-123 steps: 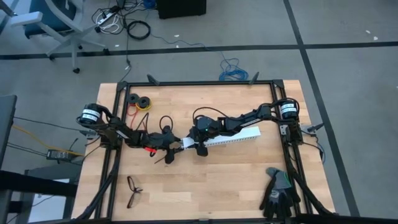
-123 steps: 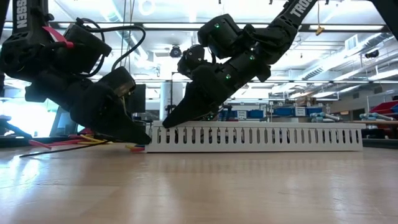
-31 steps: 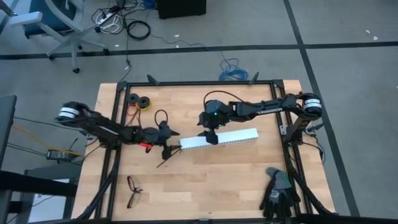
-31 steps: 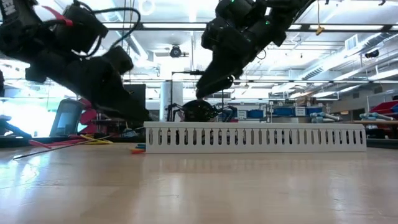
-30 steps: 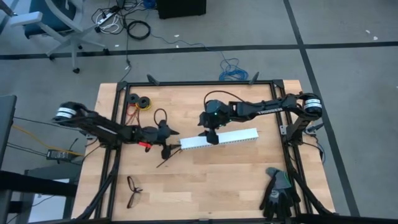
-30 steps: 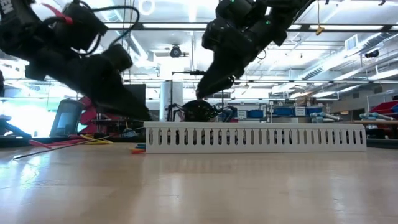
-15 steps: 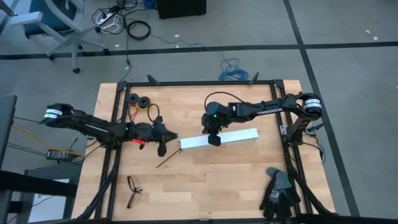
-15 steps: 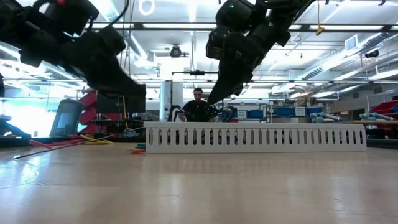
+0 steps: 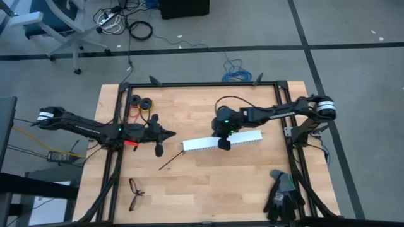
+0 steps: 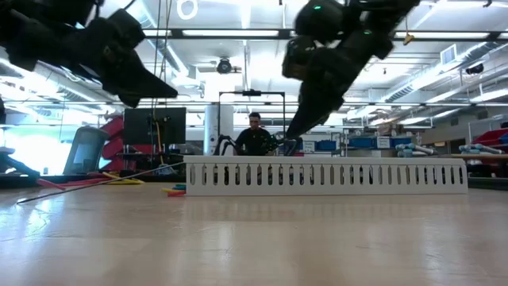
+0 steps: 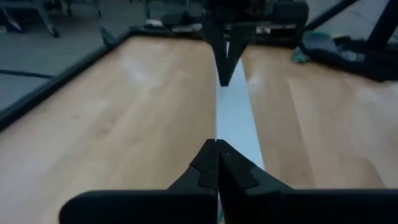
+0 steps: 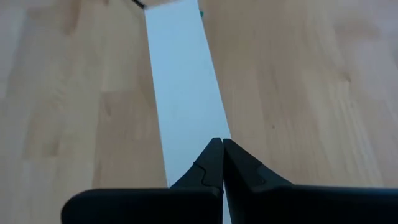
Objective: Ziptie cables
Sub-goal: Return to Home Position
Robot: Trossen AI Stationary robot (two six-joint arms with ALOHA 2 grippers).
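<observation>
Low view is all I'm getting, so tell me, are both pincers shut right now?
Observer: Yes. Each wrist view shows its fingers pressed together, left pincer and right pincer alike.
Operator: Where do they sit, seen from above?
Observer: The right one is over the white duct, near its middle. The left one is off the duct's left end, not over it.
Operator: Anything lying at the front that I'd miss?
Observer: A pair of black eyeglasses at the front left, and dark gloves at the front right corner.
</observation>
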